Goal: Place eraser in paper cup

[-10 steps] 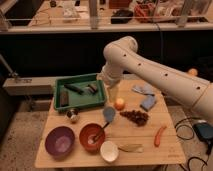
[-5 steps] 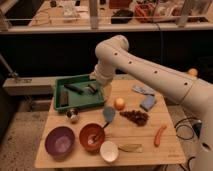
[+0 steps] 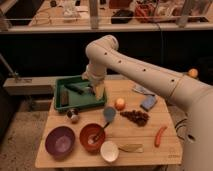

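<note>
Because the eraser (image 3: 65, 96) sits at the left end of the tray (image 3: 70, 79), close to the tray wall and just left of the long black stick (image 3: 78, 89), my likeliest mistake is taking the stick instead. I could also catch the wall and nudge the eraser out of reach. My gripper (image 3: 97, 90) hangs high over the tray's right part, nearer the stick than the eraser, which raises that risk. Whether the gripper is apart or together I cannot tell. The carry is a later hazard, as I judge it. The cup (image 3: 109, 151) stands near the front edge of the tabletop (image 3: 145, 137), just right of the orange-red bowl (image 3: 92, 137), so a loose drop could land in the bowl or tip the light cup. My arm comes in from the right, rises to a bent elbow above the tray, then drops steeply to the gripper.
</note>
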### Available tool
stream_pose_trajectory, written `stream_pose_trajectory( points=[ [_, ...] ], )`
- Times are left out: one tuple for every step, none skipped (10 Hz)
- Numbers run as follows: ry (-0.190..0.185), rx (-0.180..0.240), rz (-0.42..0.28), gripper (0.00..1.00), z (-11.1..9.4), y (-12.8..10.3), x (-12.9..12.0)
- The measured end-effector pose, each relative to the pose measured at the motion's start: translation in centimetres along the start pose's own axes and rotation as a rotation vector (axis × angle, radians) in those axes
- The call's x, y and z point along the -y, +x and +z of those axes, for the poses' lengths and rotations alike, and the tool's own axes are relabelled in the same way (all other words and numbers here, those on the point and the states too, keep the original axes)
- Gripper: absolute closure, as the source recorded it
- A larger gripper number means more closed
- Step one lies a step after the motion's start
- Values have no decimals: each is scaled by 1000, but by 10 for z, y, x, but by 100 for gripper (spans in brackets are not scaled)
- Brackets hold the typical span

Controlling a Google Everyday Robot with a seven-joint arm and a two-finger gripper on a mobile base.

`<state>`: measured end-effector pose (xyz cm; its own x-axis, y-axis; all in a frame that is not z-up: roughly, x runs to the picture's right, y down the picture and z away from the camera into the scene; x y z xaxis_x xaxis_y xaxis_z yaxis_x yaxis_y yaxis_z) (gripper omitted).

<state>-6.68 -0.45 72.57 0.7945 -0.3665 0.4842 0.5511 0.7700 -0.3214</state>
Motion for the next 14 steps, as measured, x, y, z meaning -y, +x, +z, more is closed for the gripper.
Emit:
stream_pose_trajectory(
  points=[
    [-3,1,-8,20,1,-1,2],
    [-6,7,-14,20,7,-5,5],
    [-10,13,-27,20,15,-14,11],
    [-11,19,-39,20,20,-26,21],
    [-14,21,-42,20,22,-29,25],
    [-15,21,-45,20,24,-29,27],
    [-21,25,-49,20,28,-27,28],
    [-24,30,-52,20,36,-27,30],
    [-27,34,-57,20,44,-31,36],
    [-27,39,-64,20,47,-37,42],
    [-30,44,-67,20,53,-39,47],
    [-34,47,-67,20,59,-37,49],
    [-37,50,-65,20,66,-34,50],
    [-44,56,-72,20,74,-36,52]
  ],
)
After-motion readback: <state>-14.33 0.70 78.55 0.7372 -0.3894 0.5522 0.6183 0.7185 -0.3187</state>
